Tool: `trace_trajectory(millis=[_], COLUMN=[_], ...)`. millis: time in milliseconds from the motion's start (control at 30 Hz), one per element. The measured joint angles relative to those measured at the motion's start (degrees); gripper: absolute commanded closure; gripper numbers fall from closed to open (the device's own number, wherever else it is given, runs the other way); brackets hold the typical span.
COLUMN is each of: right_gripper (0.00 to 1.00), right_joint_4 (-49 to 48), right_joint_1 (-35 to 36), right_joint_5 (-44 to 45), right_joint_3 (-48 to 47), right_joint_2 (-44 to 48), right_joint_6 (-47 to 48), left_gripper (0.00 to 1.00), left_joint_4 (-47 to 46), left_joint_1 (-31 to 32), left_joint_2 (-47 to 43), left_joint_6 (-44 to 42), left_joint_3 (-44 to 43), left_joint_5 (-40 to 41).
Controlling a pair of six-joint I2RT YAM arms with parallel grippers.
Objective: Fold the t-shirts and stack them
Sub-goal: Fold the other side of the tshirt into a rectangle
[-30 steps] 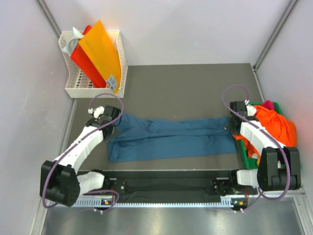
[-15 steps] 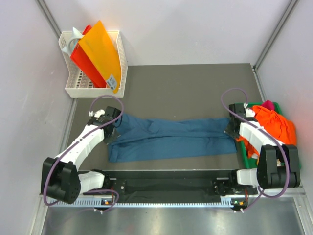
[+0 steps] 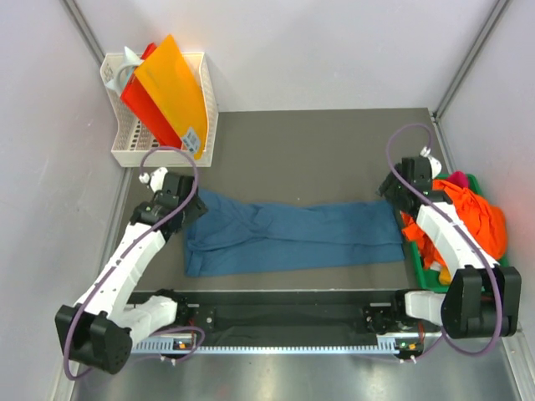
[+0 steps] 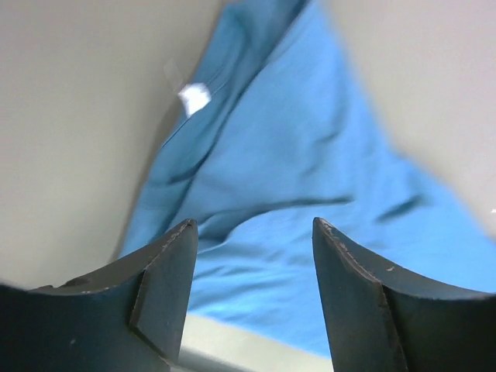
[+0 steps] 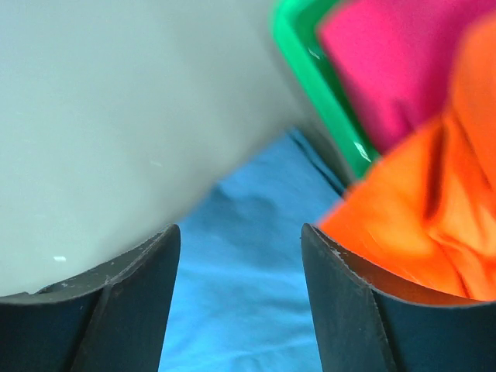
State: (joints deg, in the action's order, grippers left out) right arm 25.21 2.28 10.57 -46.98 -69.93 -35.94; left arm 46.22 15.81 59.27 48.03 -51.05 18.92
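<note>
The teal-blue t-shirt (image 3: 292, 238) lies stretched across mid-frame on the surface (image 3: 318, 150) — left fingers (image 4: 163, 287) and right fingers (image 5: 345, 302) gape wide, holding nothing, above its ends.

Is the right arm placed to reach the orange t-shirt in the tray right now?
Probably yes. The right gripper is open beside the green tray, and the orange t-shirt lies on top, spilling over the rim, with nothing covering it.

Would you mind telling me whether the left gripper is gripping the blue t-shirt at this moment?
No, the left gripper has its fingers spread apart above the blue t-shirt, with no cloth between them.
</note>
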Motion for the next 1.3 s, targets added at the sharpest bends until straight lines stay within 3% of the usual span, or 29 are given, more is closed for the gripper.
trace_trajectory(millis=[100,300,533,733,933,1133,1300], right_gripper=[0.45,0.55,0.52,0.51,0.43,0.43,0.44], right_joint_4=[-2.4,-3.6,-2.4,-0.2,-0.8,-1.1,-3.3], right_joint_1=[0.2,0.7,1.0,1.0,1.7,12.9,27.5], right_joint_5=[-1.5,-4.8,-5.7,-4.1,-5.4,-8.7,-11.2], right_joint_3=[-1.3,-1.3,-0.5,1.7,2.0,-5.8,-15.8], right_joint_2=[-0.2,-4.5,-10.4,-10.4,-9.1,-8.8,-15.0], right_joint_6=[0.4,0.4,0.4,0.4,1.7,4.7,6.6], left_gripper=[0.53,0.61,0.61,0.6,0.54,0.55,0.61], left_joint_4=[-3.2,-7.1,-8.2,-7.6,-7.6,-12.5,-13.9], left_joint_1=[0.0,0.0,0.0,0.0,0.0,0.0,0.0], left_joint_2=[1.0,7.6,18.3,19.3,18.3,12.2,19.7], left_joint_6=[-0.6,-1.4,-1.2,-1.2,-1.3,-3.4,-6.0], left_joint_3=[-1.4,-0.8,0.0,1.1,1.1,0.8,-2.6], left_joint_5=[0.0,-1.6,-3.1,-3.0,-2.9,-3.8,-4.8])
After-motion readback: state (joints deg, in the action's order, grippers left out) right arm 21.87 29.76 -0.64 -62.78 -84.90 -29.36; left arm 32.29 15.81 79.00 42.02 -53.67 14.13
